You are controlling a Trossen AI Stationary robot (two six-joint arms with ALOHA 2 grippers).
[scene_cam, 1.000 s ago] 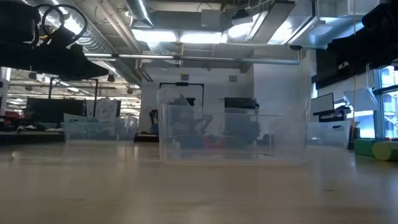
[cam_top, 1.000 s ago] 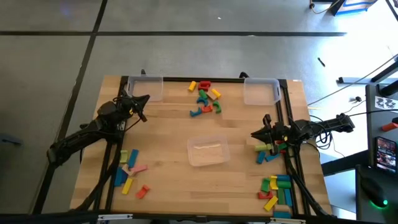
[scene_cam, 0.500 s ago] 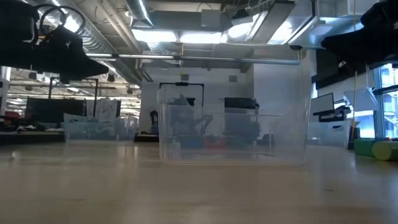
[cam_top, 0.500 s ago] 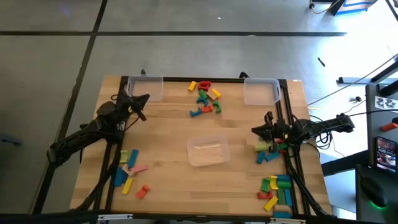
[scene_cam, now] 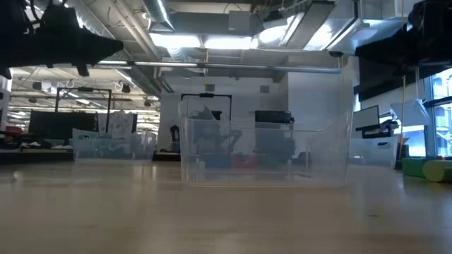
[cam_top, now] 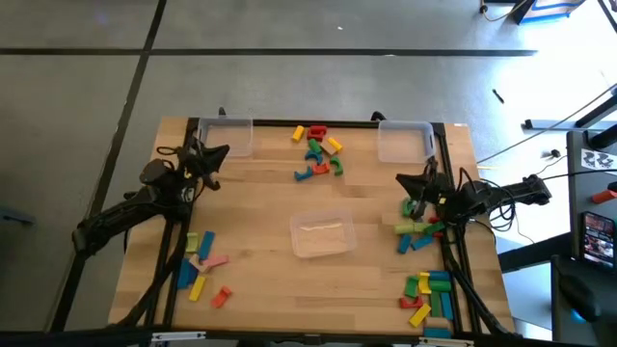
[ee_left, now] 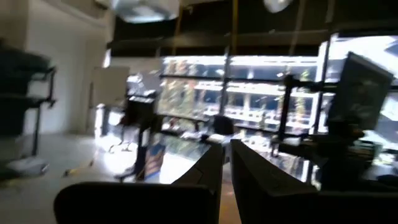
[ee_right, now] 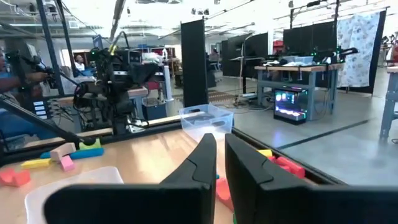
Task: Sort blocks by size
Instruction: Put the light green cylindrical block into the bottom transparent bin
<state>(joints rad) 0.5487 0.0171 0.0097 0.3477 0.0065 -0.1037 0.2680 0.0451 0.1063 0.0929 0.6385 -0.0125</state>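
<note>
On the wooden tabletop (cam_top: 260,193) in the high view, the blocks lie in four loose groups: one cluster (cam_top: 318,152) at the upper middle of the frame, a scatter (cam_top: 201,265) at the lower left, a small pile (cam_top: 416,234) at the right centre, and another heap (cam_top: 430,297) at the lower right corner. Three clear bins stand on the tabletop: one (cam_top: 226,136) at the upper left, one (cam_top: 405,141) at the upper right, and one (cam_top: 323,234) just below the middle; none of them shows any coloured piece inside. The left gripper (cam_top: 220,152) sits in the upper left of the frame, just below the upper-left bin, with its fingers pressed together and nothing between them; its wrist view shows the two dark fingers (ee_left: 252,180) nearly touching, pointing out at the room. The right gripper (cam_top: 426,173) is at the right of the frame, just above the right-centre pile and below the upper-right bin, its fingers also drawn together and empty, as its wrist view (ee_right: 221,165) confirms. In the low view the middle bin (scene_cam: 265,152) stands alone at the centre.
</note>
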